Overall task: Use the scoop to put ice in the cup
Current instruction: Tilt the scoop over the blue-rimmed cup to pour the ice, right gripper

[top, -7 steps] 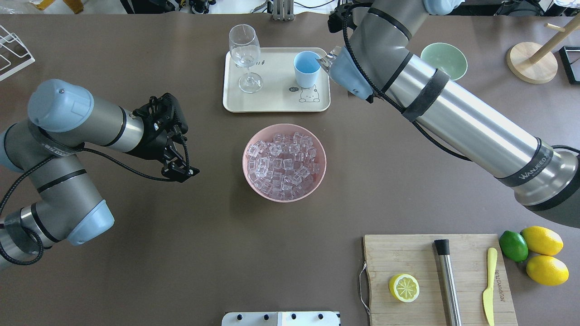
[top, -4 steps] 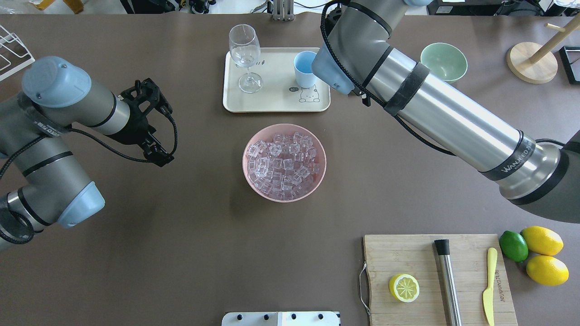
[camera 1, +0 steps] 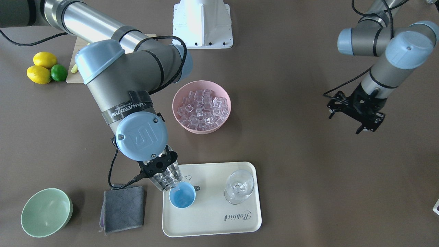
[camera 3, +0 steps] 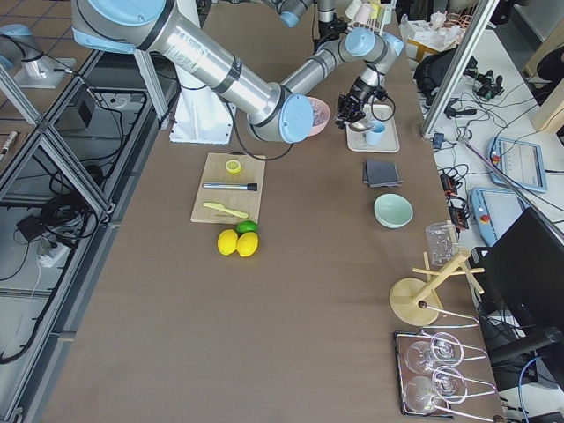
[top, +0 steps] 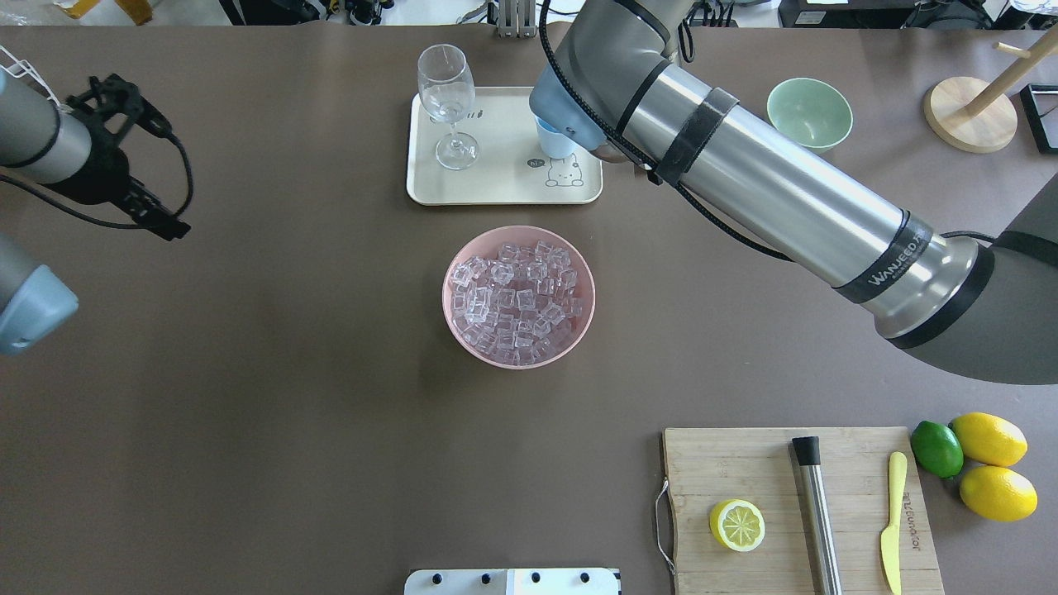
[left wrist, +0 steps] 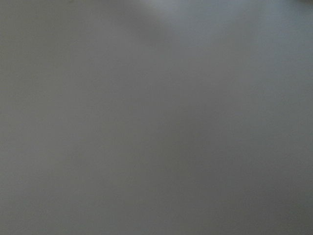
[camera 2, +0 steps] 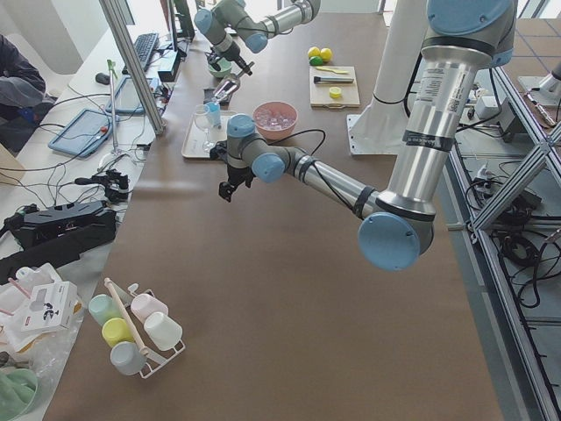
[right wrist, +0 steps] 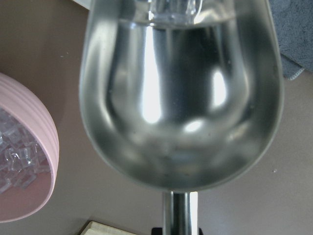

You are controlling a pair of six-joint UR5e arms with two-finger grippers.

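Observation:
My right gripper (camera 1: 158,166) is shut on the handle of the steel scoop (camera 1: 167,180). The scoop is tipped mouth-down at the rim of the light-blue cup (camera 1: 182,196) on the cream tray (camera 1: 212,224). Several clear ice cubes sit at the scoop's mouth (right wrist: 171,7), and the rest of its trough (right wrist: 181,98) is bare. The cup's inside looks plain blue. In the overhead view my right arm hides most of the cup (top: 552,144). More ice (top: 517,296) fills the pink bowl (top: 585,273). My left gripper (camera 1: 348,118) is open and empty, far off to the side.
A stemmed glass (camera 1: 239,187) stands on the tray beside the cup. A grey cloth (camera 1: 123,208) and a pale green bowl (camera 1: 46,212) lie past the tray. A cutting board (top: 744,463) holds a half lemon, a steel cylinder and a knife. Lemons and a lime (top: 936,447) lie beside it.
My right arm has shifted slightly left over the tray and now covers most of the cup from above. My left arm has drawn back to the table's far left edge.

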